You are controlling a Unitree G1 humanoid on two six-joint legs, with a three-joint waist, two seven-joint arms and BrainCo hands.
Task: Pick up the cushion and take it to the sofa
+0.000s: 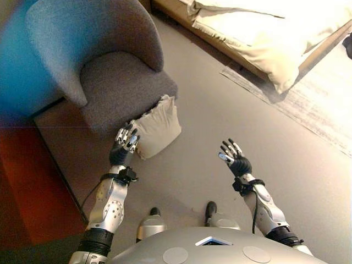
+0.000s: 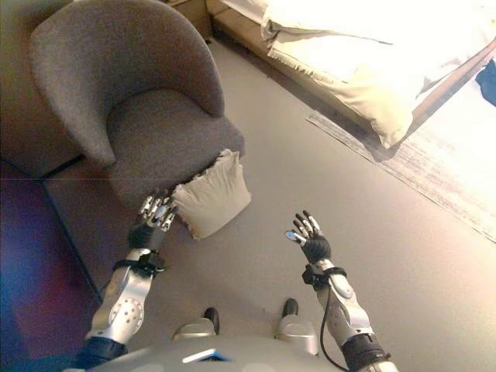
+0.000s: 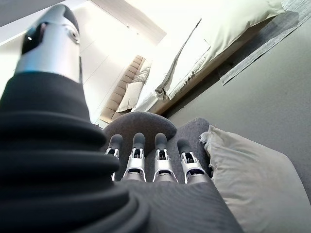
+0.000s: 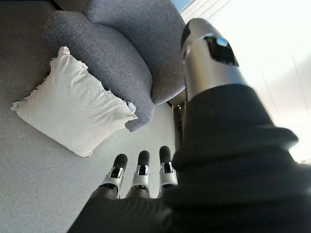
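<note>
— Two hands up, both with nothing in them?

— Yes. Left hand (image 1: 125, 144) raised, fingers straight and spread, holding nothing. Just beside the near left edge of the cushion (image 1: 158, 127); hard to tell if touching or not.

— And the other?

— Right hand (image 1: 234, 157) up too, well apart from the cushion, off to the right over the bare floor (image 1: 220, 110). Fingers straight, loose, nothing inside.

— Where the cushion?

— Down on the floor, leaning tilted against the front of the grey chair (image 1: 104, 66). Pale cream, soft, with a frilly edge. Top corner touching the chair seat.

— Same from the wrist views?

— Yes. From the left wrist view, straight fingers (image 3: 146, 162) in a row, cushion close beside them, chair past them. From the right wrist view, straight fingers (image 4: 141, 177) again, cushion and chair far off past them.

— Anything else around?

— Far off at the right, a bed (image 1: 264, 33) with a pale blanket hanging down its side. Light rug (image 1: 319, 110) under the bed corner. Dark red floor patch (image 1: 27, 181) at the near left.
</note>
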